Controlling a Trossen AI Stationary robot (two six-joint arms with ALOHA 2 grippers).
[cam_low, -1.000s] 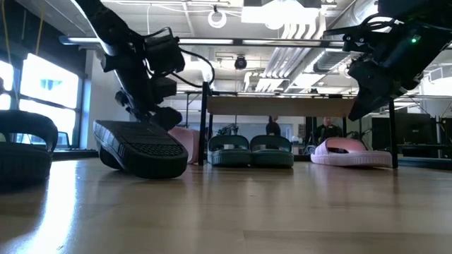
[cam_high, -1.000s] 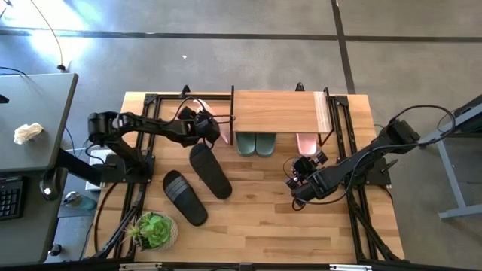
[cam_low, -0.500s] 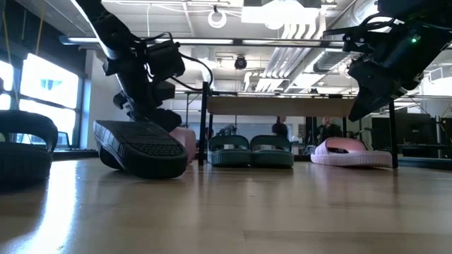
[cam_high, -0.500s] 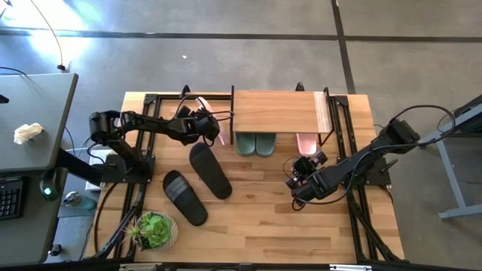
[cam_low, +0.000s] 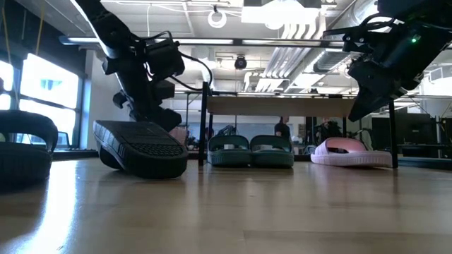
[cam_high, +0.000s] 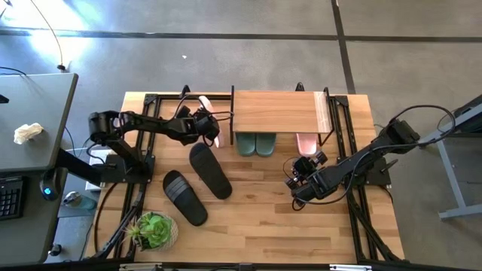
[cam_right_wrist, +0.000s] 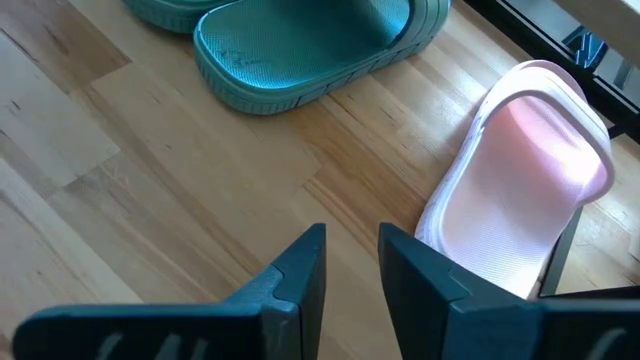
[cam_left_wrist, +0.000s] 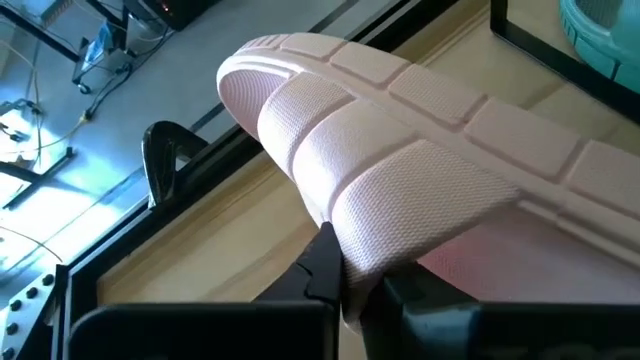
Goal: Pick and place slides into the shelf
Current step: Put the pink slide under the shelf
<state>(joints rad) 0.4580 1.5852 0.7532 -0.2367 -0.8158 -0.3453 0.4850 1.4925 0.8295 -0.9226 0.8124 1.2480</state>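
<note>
Six slides can be counted. Nearest the front edge, two black ribbed slides point(cam_high: 185, 197) point(cam_high: 210, 171) are laid loose on the wooden table point(cam_high: 256, 226), soles chunky and grooved, angled side by side. A potted succulent point(cam_high: 154, 230) is parked at the front left corner.

Further back, the right gripper point(cam_high: 296, 183) is hung over bare planks in front of the shelf, its fingers point(cam_right_wrist: 302, 268) parted a little with nothing between them.

Under the shelf point(cam_high: 275, 112), a light plank top on thin black legs, two sage-green slides point(cam_high: 256, 143) are tucked together, smooth moulded rubber with rounded toes. One pale pink slide point(cam_high: 306, 142) is set flat at the right end, just beside a leg.

The other pink slide point(cam_left_wrist: 390, 170) is pinched by the left gripper point(cam_high: 212, 129) just outside the shelf's left leg, tipped up on edge. Its strap is finely textured and its sole is cut into blocky segments. The fingers point(cam_left_wrist: 322, 262) are pressed tight on the strap's edge.
</note>
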